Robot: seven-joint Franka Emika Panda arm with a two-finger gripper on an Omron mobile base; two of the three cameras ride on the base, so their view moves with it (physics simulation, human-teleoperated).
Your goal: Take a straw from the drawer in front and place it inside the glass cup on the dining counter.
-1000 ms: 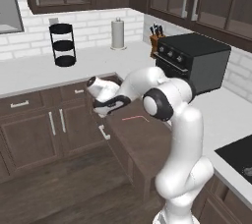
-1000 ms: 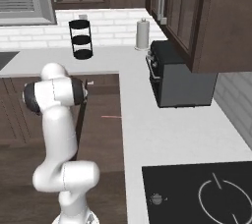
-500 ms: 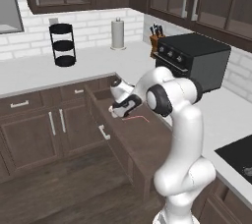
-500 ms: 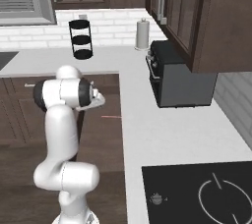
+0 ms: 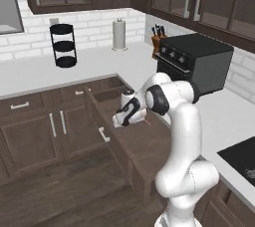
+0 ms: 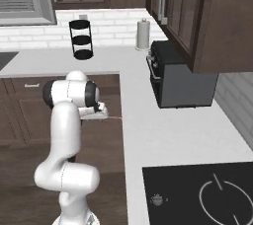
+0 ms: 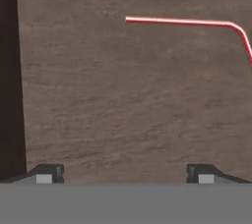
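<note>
Even, soft, slightly blurry rendered light

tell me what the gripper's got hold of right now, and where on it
Nothing. The gripper is open over the drawer, and the straw lies flat on the drawer floor, well clear of both fingertips.

Straw (image 7: 187, 21): bent end runs off the hand view's right edge; arm hides most of it elsewhere.
</note>
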